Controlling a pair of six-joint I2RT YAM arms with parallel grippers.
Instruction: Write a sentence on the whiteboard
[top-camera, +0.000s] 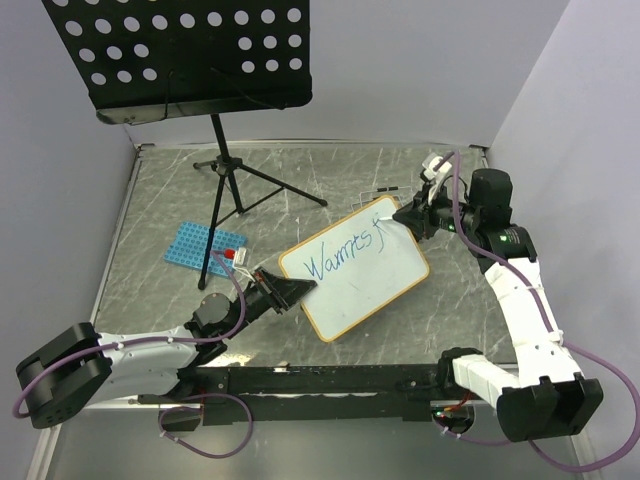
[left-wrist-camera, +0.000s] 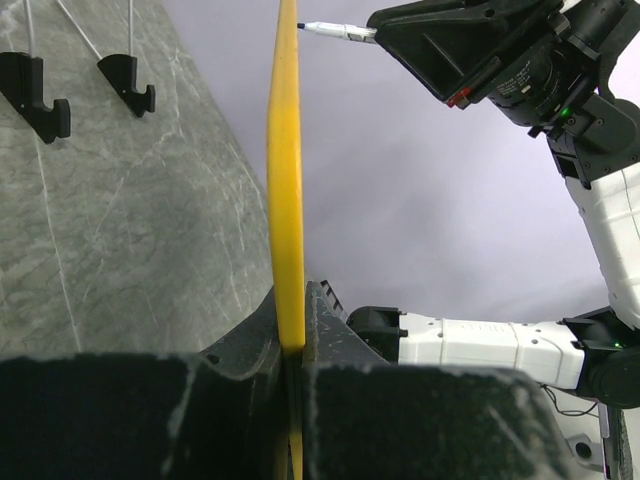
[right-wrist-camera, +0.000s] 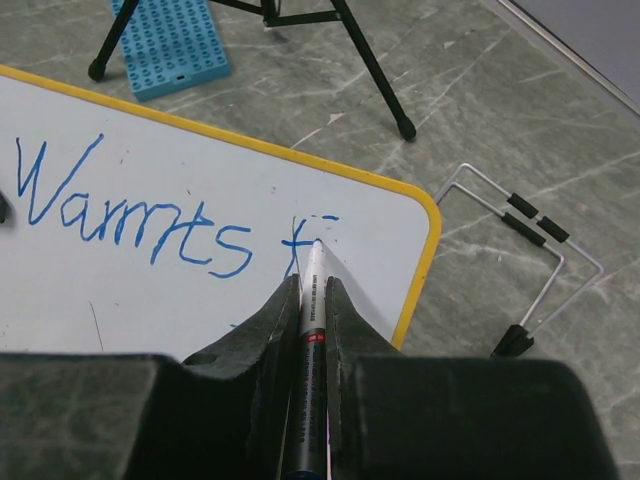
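Where the grey, marble-veined tabletop (top-camera: 420, 165) meets plain pale walls, the rounded, yellow-framed whiteboard (top-camera: 385, 290) sits askew at mid-table between both arms. The left gripper (top-camera: 303, 291) is clamped tight on its frame edge. The right gripper (right-wrist-camera: 312, 300) pinches a slim white marker (right-wrist-camera: 314, 262), tip touching the glossy board beside the blue slanted sentence (top-camera: 343, 255), "Warmts f". Behind stand a black perforated music stand (top-camera: 180, 50) and a blue studded rack (top-camera: 190, 243).

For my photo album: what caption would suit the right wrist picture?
Right gripper holds a marker with its tip at the whiteboard, by a partly drawn "f" after blue "Warmts".
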